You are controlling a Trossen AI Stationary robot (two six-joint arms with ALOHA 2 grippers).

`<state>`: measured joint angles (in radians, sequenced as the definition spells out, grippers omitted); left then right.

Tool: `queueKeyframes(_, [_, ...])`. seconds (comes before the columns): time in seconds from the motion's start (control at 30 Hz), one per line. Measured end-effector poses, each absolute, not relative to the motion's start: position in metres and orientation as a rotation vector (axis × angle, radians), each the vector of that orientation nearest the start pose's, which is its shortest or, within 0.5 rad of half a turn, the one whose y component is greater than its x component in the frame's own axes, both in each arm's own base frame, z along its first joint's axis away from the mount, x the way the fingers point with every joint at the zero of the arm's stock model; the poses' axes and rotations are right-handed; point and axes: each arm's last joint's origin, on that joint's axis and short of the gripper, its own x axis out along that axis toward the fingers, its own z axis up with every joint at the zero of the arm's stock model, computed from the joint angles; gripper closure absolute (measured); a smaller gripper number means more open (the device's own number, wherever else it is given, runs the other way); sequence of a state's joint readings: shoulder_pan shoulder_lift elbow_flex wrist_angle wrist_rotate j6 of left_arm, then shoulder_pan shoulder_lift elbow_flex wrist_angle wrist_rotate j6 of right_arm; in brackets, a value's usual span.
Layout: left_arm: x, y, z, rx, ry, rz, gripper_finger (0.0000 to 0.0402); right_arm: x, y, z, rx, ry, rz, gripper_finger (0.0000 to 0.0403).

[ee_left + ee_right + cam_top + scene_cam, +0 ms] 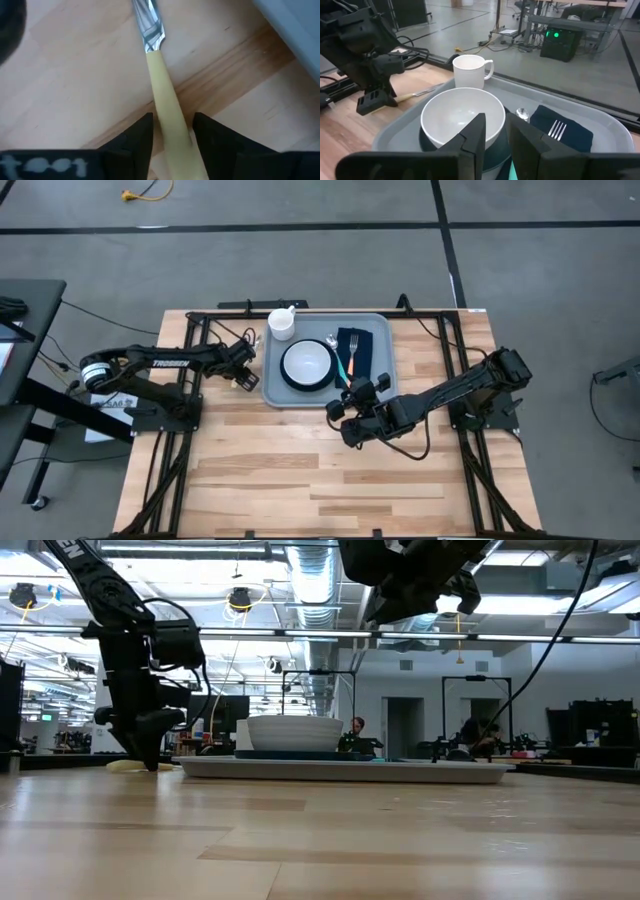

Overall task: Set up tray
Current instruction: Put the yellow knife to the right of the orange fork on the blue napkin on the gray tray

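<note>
Left pincer (172, 132) straddles pale-yellow-handled metal knife (162, 80) on wooden table (330, 470), not visibly clamped | grey-blue rectangular plastic tray (385, 375) just beside | right pincer (495, 137) hovers over tray, narrow gap, empty | risk: loose grip, knife slips or pivots during lift.

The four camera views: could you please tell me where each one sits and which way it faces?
High view: overhead, straight down on the tray; both arms show, left claw beside it, right claw at its near edge.
Low view: table-top height, level across to the tray; both arms hang in.
Left wrist view: on that arm, down at a yellow-handled knife between its fingers.
Right wrist view: facing the bowl, mug, left claw.
All but the left wrist view share the bowl.
</note>
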<state>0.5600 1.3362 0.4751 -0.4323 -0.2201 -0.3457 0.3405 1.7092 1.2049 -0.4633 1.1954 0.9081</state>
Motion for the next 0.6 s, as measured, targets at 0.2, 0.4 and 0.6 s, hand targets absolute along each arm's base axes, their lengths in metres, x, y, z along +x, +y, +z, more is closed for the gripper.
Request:
queueKeyframes(0.2, [0.1595, 0.1053, 0.1207, -0.501, 1.173, 0.886, 0.0324, 0.3336, 0.0896, 0.2346, 0.132, 0.293, -0.998, 0.0332])
queueKeyframes(0.4, [0.1597, 0.1064, 0.1206, -0.475, 1.166, 0.915, 0.0355, 0.3338, 0.0898, 0.2343, 0.136, 0.302, -0.99, 0.0332])
queueKeyframes(0.6, [0.1579, 0.1079, 0.1193, -0.434, 1.156, 1.007, 0.0347, 0.3346, 0.0902, 0.2347, 0.127, 0.309, -0.98, 0.0332])
